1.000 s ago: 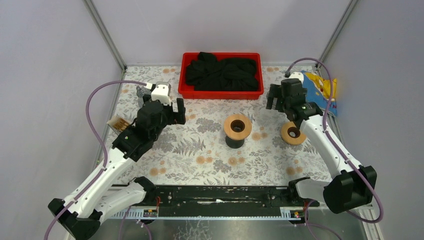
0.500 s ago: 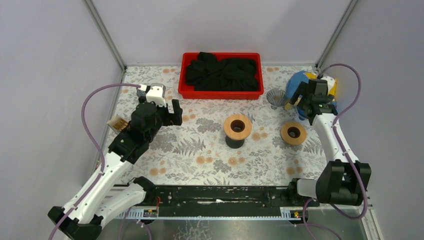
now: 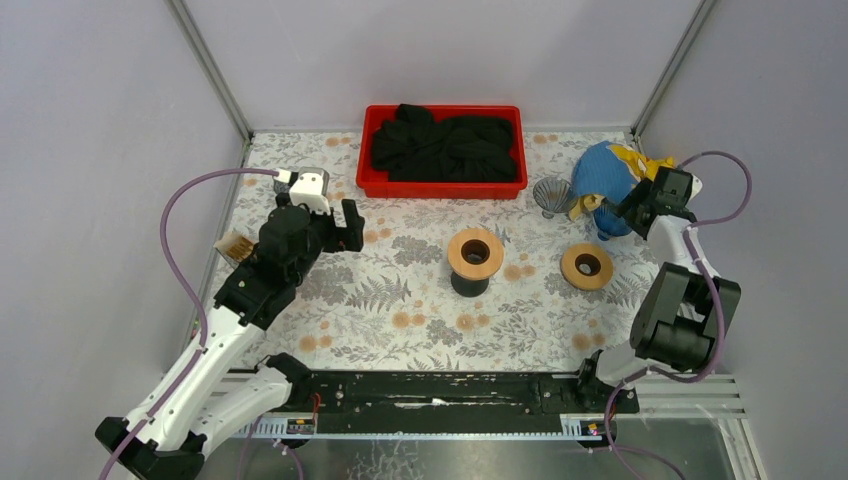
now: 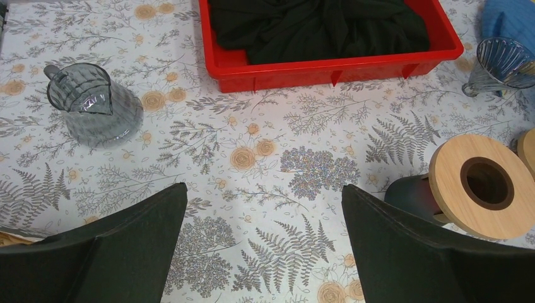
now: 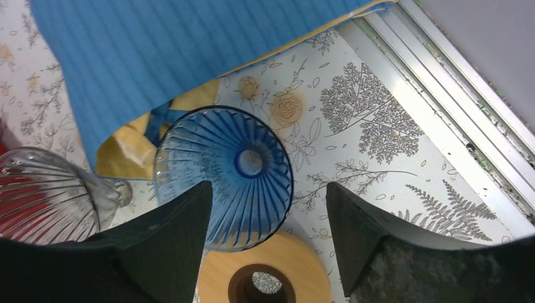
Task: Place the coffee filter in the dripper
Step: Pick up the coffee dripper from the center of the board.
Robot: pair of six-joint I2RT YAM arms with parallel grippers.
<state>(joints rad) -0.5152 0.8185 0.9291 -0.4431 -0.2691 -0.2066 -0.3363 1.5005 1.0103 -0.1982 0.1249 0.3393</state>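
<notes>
I take the tan wedge at the left edge of the overhead view for the coffee filter [image 3: 236, 244]. It lies on the cloth with nothing touching it. The left gripper [image 4: 263, 187] hangs wide open and empty, apparently parked out of the way. At centre a wooden stand [image 3: 474, 254] is bare, probably meant to carry a dripper. At right the right gripper [image 5: 268, 187] has its jaws apart either side of the blue dripper [image 5: 224, 177], seemingly lined up to take it. Whether they touch it I cannot tell. A clear dripper [image 3: 548, 193] stands just beside it. A floral cloth [image 3: 400, 300] covers the table, and plain grey walls [image 3: 100, 150] enclose it.
</notes>
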